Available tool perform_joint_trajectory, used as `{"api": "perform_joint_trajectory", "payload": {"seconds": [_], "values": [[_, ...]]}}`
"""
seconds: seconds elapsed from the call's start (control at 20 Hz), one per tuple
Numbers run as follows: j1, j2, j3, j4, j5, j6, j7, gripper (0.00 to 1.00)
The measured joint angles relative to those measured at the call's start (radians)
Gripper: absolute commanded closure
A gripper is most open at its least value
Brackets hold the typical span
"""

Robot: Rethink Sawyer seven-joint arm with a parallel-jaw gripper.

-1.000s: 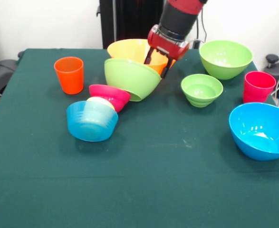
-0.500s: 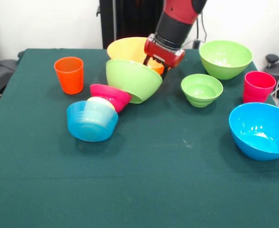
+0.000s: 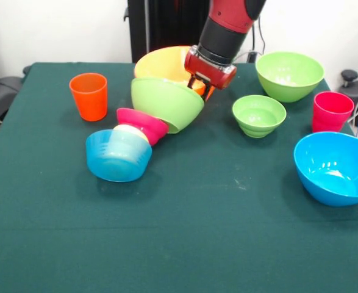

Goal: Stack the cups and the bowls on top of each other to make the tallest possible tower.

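A chain of nested pieces lies tipped on its side: the very wide orange bowl (image 3: 163, 63), a big green bowl (image 3: 166, 104), the small red bowl (image 3: 142, 124), the yellow cup (image 3: 127, 131) and the small blue bowl (image 3: 118, 157). My gripper (image 3: 200, 87) comes down from above at the right side of the orange bowl. Its fingers stand close together astride that bowl's rim, just above the green bowl's edge. The orange cup (image 3: 88, 96) stands upright to the left of the chain.
To the right, standing apart and upright, are a second big green bowl (image 3: 288, 74), the small green bowl (image 3: 258, 115), the red cup (image 3: 332, 111) and the big blue bowl (image 3: 334, 166). The green cloth table (image 3: 197, 244) stretches toward the near edge.
My gripper has come down onto the orange bowl's rim and its fingers have drawn closer. The orange bowl has shifted slightly left and up, the green bowl slightly left and down.
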Motion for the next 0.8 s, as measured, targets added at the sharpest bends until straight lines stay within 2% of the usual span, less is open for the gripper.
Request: {"api": "perform_joint_trajectory", "payload": {"seconds": [0.15, 0.55, 0.8], "values": [[0.003, -0.008, -0.004, 0.013, 0.002, 0.000, 0.000, 1.00], [0.098, -0.073, -0.054, 0.033, 0.045, 0.030, 0.000, 1.00], [0.100, -0.106, -0.059, 0.033, 0.045, 0.031, 0.000, 1.00]]}}
